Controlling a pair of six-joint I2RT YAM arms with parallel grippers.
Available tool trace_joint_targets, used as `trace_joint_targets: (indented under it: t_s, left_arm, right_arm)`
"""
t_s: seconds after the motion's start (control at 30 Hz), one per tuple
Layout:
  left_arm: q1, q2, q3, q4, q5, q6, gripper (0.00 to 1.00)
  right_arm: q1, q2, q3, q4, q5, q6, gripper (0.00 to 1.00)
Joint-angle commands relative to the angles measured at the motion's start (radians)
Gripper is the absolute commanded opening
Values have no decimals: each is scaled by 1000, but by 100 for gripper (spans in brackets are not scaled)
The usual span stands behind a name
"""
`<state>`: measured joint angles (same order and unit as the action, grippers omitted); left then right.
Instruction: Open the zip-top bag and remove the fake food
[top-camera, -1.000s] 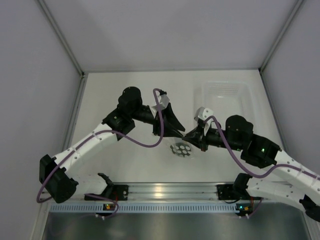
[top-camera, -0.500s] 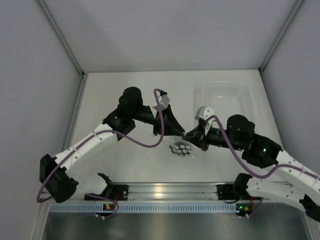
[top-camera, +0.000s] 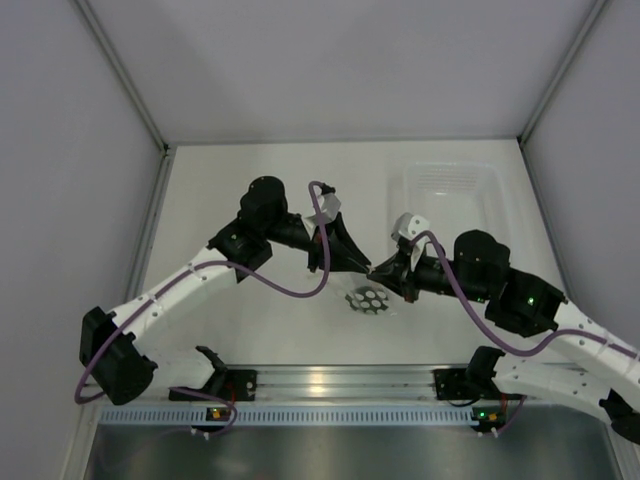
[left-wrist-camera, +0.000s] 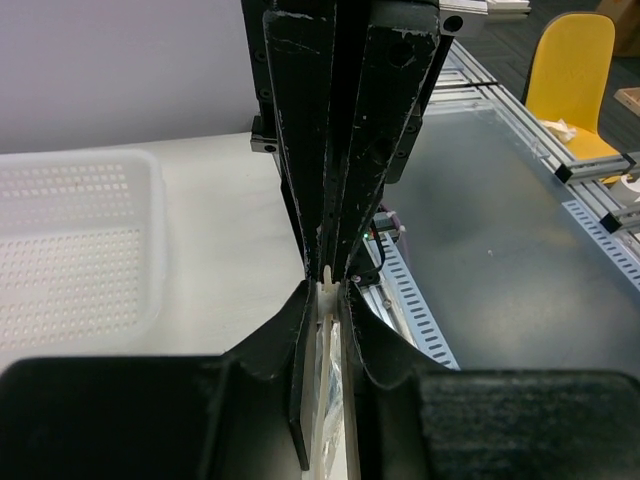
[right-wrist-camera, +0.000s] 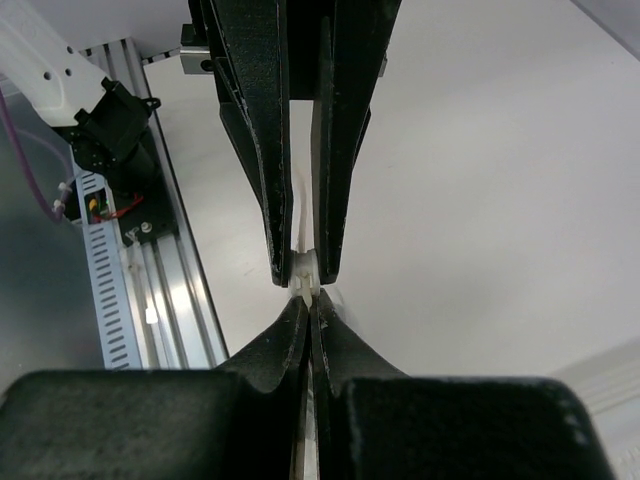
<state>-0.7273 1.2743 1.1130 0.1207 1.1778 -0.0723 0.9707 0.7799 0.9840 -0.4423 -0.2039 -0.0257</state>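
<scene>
Metal rail (top-camera: 320, 382) along near edge, white desk (top-camera: 250, 330) beyond. Zip-top bag (top-camera: 367, 300) mid-desk: top edge up, spotted body drooping toward rail, long axis unclear. Left hand (top-camera: 366, 268) and right hand (top-camera: 378, 272), tip to tip, both clamp top edge. Clear tray (top-camera: 450, 190) far right. Grey walls (top-camera: 330, 60) behind.

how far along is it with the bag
Done: the bag is gripped at its top edge. In hand: the left gripper and right gripper pinch that edge from opposite sides, tips almost touching. Left: pull the mouth open and take the food out; none shows outside the bag.
</scene>
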Motion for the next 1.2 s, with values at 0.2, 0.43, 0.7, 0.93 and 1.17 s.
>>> trace_joint_targets:
  t_s: [0.2,0.43,0.7,0.93,1.17]
  left_arm:
    - [74,-29,-64,16,138,31,0]
    - [150,-84,-157,14,151,19,0]
    - [202,-210,-294,11,66,14,0]
    - [232,-217,-314,10,20,20,0]
    - [250,-211,-311,-3,13,22,0]
  right_arm:
    - [-4,-59,84,-12,75,-29,0]
    - [-6,-70,125,-65,145,-60,0]
    - [-6,-74,176,-121,178,-94,0]
    - [-4,-91,185,-157,162,-103,0]
    - [-6,-88,182,-165,132,-94,0]
